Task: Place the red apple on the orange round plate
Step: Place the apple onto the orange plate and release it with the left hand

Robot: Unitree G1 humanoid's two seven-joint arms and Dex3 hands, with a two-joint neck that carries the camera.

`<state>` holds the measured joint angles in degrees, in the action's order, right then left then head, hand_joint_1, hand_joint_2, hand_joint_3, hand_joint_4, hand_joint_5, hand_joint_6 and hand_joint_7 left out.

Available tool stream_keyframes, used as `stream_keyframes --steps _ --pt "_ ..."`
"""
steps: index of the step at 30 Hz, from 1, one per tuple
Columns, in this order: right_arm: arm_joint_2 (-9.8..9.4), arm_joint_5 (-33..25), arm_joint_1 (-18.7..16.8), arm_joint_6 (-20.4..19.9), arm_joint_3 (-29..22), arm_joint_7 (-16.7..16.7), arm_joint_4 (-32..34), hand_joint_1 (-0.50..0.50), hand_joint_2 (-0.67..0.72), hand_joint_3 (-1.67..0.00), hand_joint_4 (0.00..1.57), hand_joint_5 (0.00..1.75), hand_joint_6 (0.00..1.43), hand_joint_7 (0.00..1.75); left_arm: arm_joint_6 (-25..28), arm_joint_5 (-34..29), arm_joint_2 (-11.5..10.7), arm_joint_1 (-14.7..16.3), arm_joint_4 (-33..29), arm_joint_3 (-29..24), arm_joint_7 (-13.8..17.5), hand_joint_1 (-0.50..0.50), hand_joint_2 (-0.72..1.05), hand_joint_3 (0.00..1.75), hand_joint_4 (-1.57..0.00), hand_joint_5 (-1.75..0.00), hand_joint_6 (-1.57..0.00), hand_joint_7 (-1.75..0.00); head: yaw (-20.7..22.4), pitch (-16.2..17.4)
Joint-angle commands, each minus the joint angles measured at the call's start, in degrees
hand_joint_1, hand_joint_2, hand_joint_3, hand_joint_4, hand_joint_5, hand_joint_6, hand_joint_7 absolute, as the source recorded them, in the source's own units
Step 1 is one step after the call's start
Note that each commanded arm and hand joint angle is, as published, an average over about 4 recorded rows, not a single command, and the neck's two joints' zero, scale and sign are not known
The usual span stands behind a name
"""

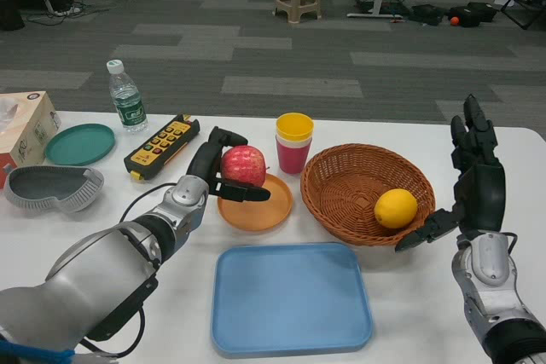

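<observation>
The red apple (244, 164) is held in my left hand (219, 170), just above the far left part of the orange round plate (256, 208). Fingers wrap behind and under the apple; whether it touches the plate I cannot tell. My left forearm runs from the bottom left corner toward the plate. My right hand (472, 178) stands upright at the right side of the table, fingers spread, holding nothing, beside the wicker basket.
A wicker basket (350, 178) holds a lemon (396, 208). Stacked yellow and pink cups (293, 142) stand behind the plate. A blue tray (290, 296) lies in front. At the left are a yellow remote (162, 146), water bottle (126, 96), teal plate (80, 143), grey bowl (53, 187) and tissue box (26, 130).
</observation>
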<state>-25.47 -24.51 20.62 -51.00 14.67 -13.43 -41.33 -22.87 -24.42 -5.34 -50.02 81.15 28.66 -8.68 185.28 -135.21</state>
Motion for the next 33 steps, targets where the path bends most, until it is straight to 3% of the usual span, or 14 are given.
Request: stream_keyframes --steps 1,8,12,33 --pt "0.16 -0.18 0.03 -0.33 0.23 -0.19 -0.55 0.21 0.72 0.0 0.0 0.0 0.0 0.0 2.04 0.25 0.33 -1.53 1.16 1.14 -0.64 0.5 0.34 0.09 -0.56 -1.75 -0.5 -1.68 -0.42 0.18" --pt "0.16 -0.18 0.03 -0.28 0.45 -0.33 -0.81 0.21 0.72 0.0 0.0 0.0 0.0 0.0 7.4 1.75 1.47 -2.5 1.38 6.94 -2.04 0.5 0.25 0.09 -0.56 -1.75 -0.5 -1.68 -1.96 0.23" --pt "0.16 -0.18 -0.01 -0.33 0.41 -0.37 -0.5 0.21 0.72 0.0 0.0 0.0 0.0 0.0 7.53 1.88 1.91 -2.63 1.56 8.39 -2.79 0.5 0.25 0.09 -0.56 -1.75 -0.5 -1.68 -2.05 0.23" --pt "0.16 -0.18 -0.84 -0.33 -0.25 -0.37 0.35 0.21 0.72 0.0 0.0 0.0 0.0 0.0 10.15 2.52 2.44 -2.54 3.6 9.51 -3.49 0.5 0.21 0.04 -0.52 -1.75 -0.5 -1.71 -2.59 -0.14"
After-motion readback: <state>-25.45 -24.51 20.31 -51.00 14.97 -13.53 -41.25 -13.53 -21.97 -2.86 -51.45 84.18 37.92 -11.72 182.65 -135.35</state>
